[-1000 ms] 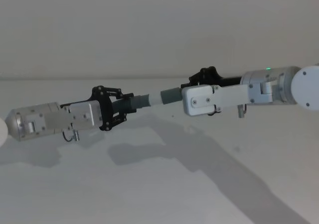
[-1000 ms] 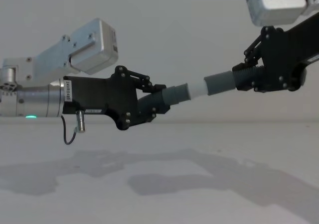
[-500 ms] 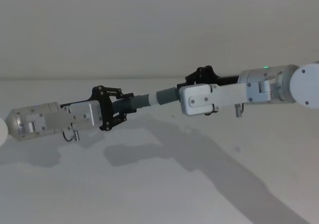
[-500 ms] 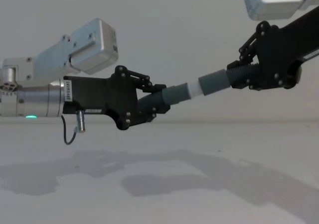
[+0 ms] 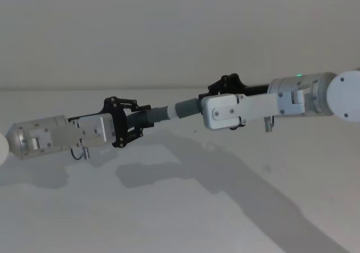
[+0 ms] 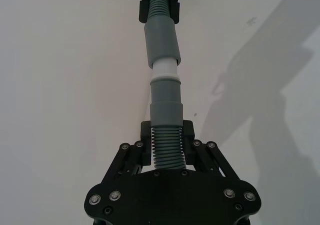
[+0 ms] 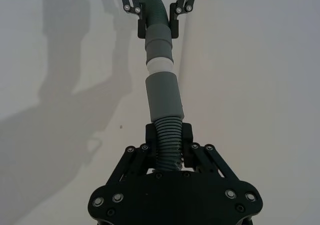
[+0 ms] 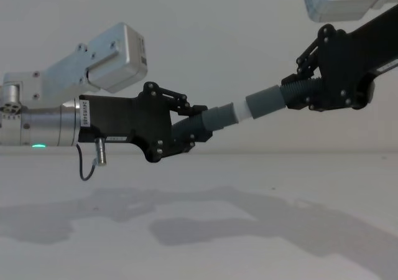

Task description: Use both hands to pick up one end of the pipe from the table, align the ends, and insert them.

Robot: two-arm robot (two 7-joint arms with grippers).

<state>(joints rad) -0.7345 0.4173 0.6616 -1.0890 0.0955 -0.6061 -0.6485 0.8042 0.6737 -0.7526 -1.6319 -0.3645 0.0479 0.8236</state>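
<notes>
Both grippers hold the pipe in the air above the white table [image 5: 180, 213]. My left gripper [image 5: 142, 121] [image 8: 198, 126] [image 6: 166, 135] is shut on the ribbed part of one grey piece [image 5: 156, 116]. That piece ends in a white tip [image 5: 171, 111] [image 6: 165, 71]. My right gripper [image 5: 214, 91] [image 8: 292, 94] [image 7: 169, 137] is shut on the ribbed part of the other piece. Its grey socket end [image 5: 186, 107] [image 7: 164, 97] sits in line over the white tip. A short white band [image 8: 240, 111] shows between the two grey cuffs.
A pale grey wall [image 5: 169, 34] rises behind the table's far edge. Shadows of both arms [image 5: 169, 171] lie on the table under the pipe. The right arm's silver wrist housing [image 5: 230, 111] covers part of its gripper in the head view.
My right gripper has moved left toward the left gripper, pushing the socket farther over the white tip; the white band has grown shorter. The left arm has stayed still.
</notes>
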